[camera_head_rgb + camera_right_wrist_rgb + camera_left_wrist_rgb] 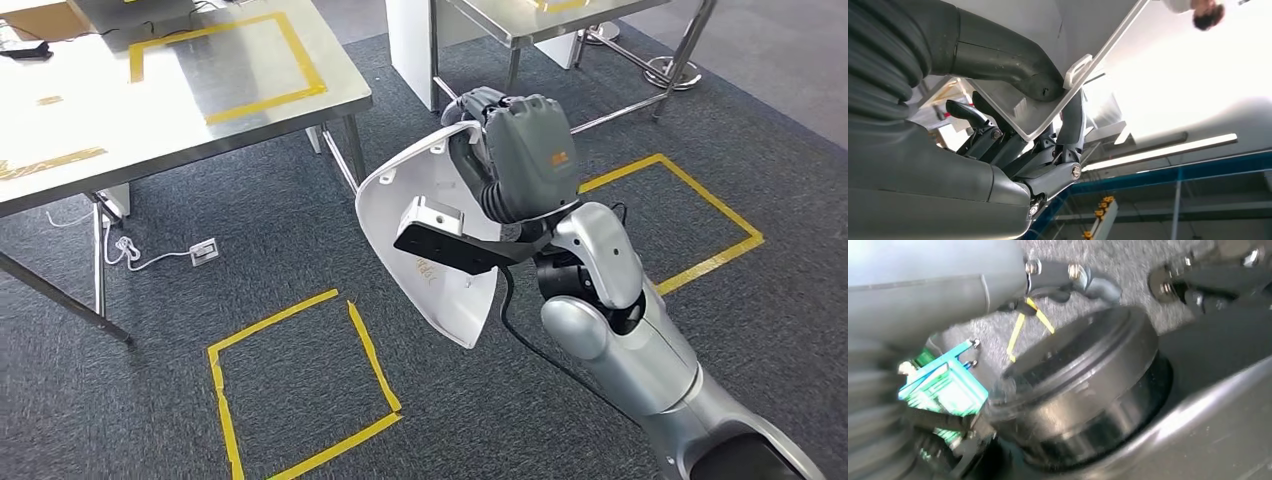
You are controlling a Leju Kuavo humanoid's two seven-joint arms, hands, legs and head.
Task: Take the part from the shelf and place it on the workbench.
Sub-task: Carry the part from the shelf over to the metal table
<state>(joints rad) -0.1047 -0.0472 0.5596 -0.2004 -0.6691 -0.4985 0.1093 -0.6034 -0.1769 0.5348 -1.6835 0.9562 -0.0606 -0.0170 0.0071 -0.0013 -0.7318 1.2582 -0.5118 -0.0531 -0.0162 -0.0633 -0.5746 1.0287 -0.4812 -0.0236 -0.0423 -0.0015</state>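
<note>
The part is a curved white plastic shell (432,255) with a small white bracket on its inner face. My right hand (520,160) grips its upper edge and holds it up in the air over the carpet, right of centre in the head view. In the right wrist view the thumb (1013,65) presses one face of the white part (1088,75) and the dark fingers (1068,130) clamp the other. The steel workbench (60,120), with a yellow tape rectangle (225,65) on its top, stands at the upper left, well apart from the part.
Yellow tape squares mark the grey carpet, one (300,385) below the part and one (690,215) to the right. A second steel table (530,25) stands behind. A white cable and socket (200,252) lie on the floor under the workbench.
</note>
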